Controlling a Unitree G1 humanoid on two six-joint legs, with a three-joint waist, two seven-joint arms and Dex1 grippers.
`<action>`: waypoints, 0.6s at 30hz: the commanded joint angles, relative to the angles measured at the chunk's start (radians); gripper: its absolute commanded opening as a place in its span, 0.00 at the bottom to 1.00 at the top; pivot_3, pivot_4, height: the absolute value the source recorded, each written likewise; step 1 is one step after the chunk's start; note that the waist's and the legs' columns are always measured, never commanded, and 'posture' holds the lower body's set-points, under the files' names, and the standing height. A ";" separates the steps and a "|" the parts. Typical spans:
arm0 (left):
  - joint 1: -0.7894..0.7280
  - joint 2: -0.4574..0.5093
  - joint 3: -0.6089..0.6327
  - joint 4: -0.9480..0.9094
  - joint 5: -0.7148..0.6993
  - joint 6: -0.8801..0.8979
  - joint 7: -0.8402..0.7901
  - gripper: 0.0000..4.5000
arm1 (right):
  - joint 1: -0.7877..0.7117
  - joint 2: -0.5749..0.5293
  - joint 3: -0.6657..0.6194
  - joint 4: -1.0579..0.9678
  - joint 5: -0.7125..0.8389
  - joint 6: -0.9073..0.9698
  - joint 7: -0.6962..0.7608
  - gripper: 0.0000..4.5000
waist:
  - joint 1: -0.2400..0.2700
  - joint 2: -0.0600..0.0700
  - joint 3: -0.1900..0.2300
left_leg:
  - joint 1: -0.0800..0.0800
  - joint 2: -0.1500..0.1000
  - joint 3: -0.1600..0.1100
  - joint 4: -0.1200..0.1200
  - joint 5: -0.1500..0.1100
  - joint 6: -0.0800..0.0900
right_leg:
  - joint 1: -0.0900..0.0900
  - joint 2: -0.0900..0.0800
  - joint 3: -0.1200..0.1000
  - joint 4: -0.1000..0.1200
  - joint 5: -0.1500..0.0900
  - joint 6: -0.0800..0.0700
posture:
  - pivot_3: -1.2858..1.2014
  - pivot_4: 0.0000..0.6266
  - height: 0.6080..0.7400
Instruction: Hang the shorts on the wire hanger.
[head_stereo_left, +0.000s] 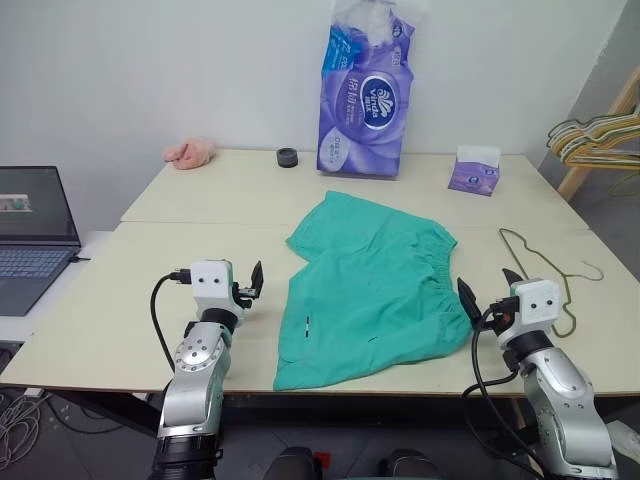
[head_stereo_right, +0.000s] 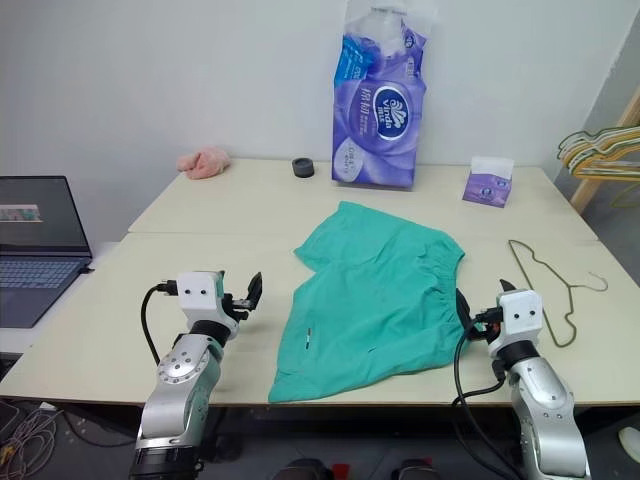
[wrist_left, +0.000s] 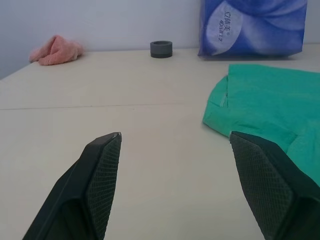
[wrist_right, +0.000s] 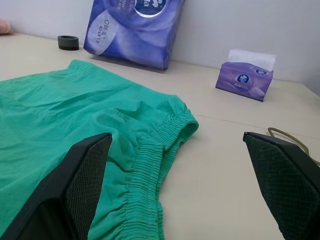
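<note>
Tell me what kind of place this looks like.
Probably an indoor test or lab room, not a home: plain tables against a bare wall, an open laptop alongside, and laid-out props like shorts and tissue packs.

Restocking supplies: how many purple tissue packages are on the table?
2. The large purple tissue pack stands upright at the table's far edge against the wall; the small tissue box sits to its right, near the far right corner. Nothing seems hidden.

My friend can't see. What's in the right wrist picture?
Green shorts lie flat on a pale table, between the open right claw. Behind stand a purple tissue pack and small tissue box.
</note>
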 joint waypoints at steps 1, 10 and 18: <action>-0.028 0.012 -0.008 -0.025 -0.006 -0.014 -0.024 0.81 | -0.023 -0.007 -0.024 -0.048 0.011 -0.002 -0.013 1.00 | 0.000 0.000 0.000 | 0.000 0.000 0.000 0.000 0.000 0.000 | 0.000 0.000 0.000 0.000 0.000 0.000 | 0.55 0.00 1.00; -0.057 0.033 -0.035 -0.006 0.001 -0.021 -0.082 0.81 | -0.005 -0.003 -0.020 -0.098 0.005 0.045 -0.040 1.00 | -0.003 0.000 0.000 | 0.000 0.000 0.000 0.000 0.000 0.000 | 0.000 0.000 0.000 0.000 0.000 0.000 | 0.55 0.00 1.00; -0.076 0.059 -0.095 -0.006 -0.007 -0.008 -0.185 0.81 | 0.033 0.001 -0.031 -0.137 0.007 0.069 -0.054 1.00 | -0.006 0.000 0.000 | 0.000 0.000 0.000 0.000 0.000 0.000 | 0.000 0.000 0.000 0.000 0.000 0.000 | 0.53 0.00 1.00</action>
